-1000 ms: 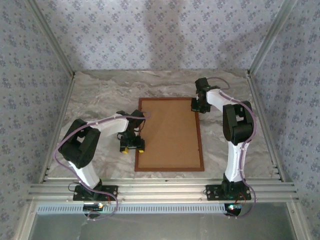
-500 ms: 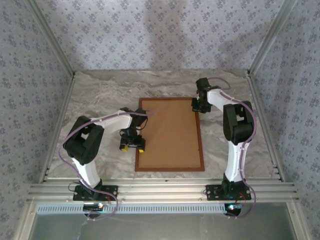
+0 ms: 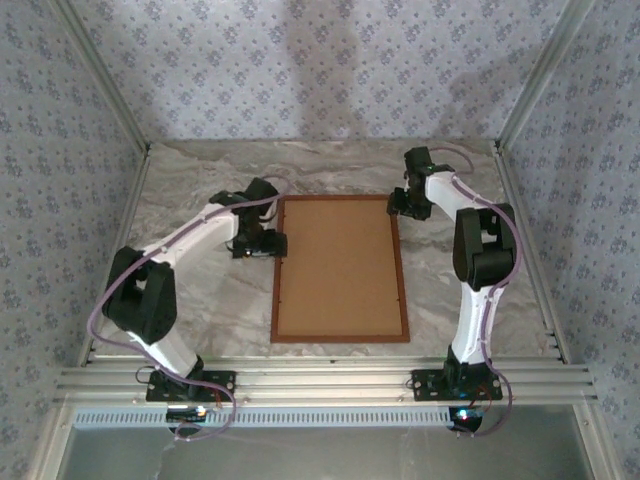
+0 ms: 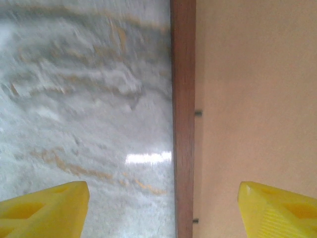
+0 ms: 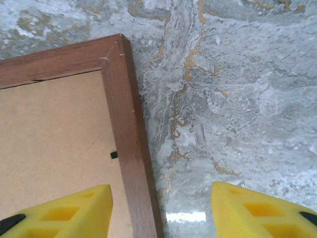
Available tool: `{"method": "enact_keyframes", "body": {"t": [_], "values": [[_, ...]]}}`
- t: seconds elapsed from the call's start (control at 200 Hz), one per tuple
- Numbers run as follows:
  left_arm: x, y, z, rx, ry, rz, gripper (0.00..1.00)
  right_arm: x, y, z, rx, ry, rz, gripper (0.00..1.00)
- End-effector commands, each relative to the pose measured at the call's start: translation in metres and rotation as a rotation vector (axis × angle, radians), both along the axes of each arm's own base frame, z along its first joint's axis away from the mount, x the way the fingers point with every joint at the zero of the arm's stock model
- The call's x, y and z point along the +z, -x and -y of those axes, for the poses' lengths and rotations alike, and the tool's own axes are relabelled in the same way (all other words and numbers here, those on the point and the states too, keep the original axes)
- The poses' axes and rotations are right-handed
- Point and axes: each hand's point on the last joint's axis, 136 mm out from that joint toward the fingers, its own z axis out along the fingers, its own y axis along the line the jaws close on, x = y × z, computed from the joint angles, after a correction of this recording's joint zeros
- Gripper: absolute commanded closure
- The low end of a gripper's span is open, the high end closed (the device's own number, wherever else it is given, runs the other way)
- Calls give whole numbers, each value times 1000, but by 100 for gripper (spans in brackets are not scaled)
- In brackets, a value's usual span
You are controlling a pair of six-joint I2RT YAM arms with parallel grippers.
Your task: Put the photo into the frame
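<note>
The frame (image 3: 275,290), narrow reddish-brown wood, lies flat on the marble table with a plain brown backing board (image 3: 340,265) filling it. The photo is hidden. My left gripper (image 3: 262,243) hovers over the far part of the frame's left bar (image 4: 183,99). It is open, one yellow finger (image 4: 44,208) over the table and the other over the board. My right gripper (image 3: 402,205) is open at the far right corner. There it straddles the right bar (image 5: 124,124), holding nothing.
Small black tabs (image 5: 114,155) sit along the inner edge of the bars, against the board. Bare marble table (image 3: 190,190) surrounds the frame on all sides. Patterned walls and metal rails (image 3: 320,380) close in the workspace.
My left gripper has travelled from the near part of the frame's left bar to its far part. My right gripper has opened and shifted slightly outward at the far right corner.
</note>
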Motion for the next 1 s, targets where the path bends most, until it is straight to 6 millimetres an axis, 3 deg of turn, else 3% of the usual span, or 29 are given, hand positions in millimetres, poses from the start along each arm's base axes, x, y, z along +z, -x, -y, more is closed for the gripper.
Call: {"method": "enact_keyframes", "body": {"t": [0.0, 0.12, 0.29, 0.365, 0.575, 0.71, 0.854, 0.994], "values": [[7, -20, 6, 54, 118, 94, 16, 25, 15, 0, 15, -15, 18, 41], [1, -36, 18, 87, 232, 154, 14, 26, 40, -8, 82, -51, 10, 37], [-21, -53, 28, 83, 267, 163, 14, 13, 90, -22, 99, -127, -46, 35], [-32, -56, 34, 77, 284, 146, 14, -6, 126, -24, 92, -151, -117, 35], [-57, -64, 45, 49, 298, 111, 14, -24, 188, -31, 93, -163, -203, 34], [-65, -72, 58, 34, 335, 80, 16, -28, 208, -40, 101, -186, -235, 34], [-56, -86, 74, 12, 382, 97, 16, -25, 221, -54, 114, -230, -258, 34], [-45, -102, 90, -22, 410, 116, 17, -19, 220, -79, 126, -324, -226, 35]]}}
